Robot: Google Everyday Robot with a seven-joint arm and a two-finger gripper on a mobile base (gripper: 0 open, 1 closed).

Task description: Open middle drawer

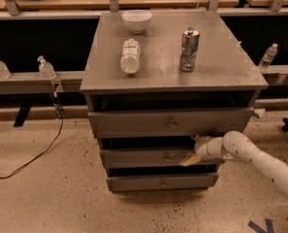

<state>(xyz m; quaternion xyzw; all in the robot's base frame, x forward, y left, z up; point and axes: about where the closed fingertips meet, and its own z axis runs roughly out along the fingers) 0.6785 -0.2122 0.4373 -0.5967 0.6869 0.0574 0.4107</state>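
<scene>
Eyes on the grey cabinet [163,76], three drawers stacked, all fronts facing the camera. The middle drawer [143,158] is the second one down, sandwiched between the top drawer [134,123] and the lowest drawer [134,182]. Its long axis runs left to right across the view, flat front towards us, small round knob [168,158] at the centre. There is a dark slot above its front edge, but how far it stands out from the cabinet is hard to judge from here.

Now the tool [193,150]: it is right up at the drawer's right-hand part, just beside the knob but not on it. The fingers [189,160] are spread apart, one above the other. The lower, tan one lies against the drawer front; the upper one reaches into the shadowed slot above the front, where its tip is hard to make out. Nothing is clamped between them that can be seen.

The white arm [260,163] comes in from the lower right and is cut off at the frame edge. It covers the drawer's right end. The drawer's inside is lost in shadow.
</scene>
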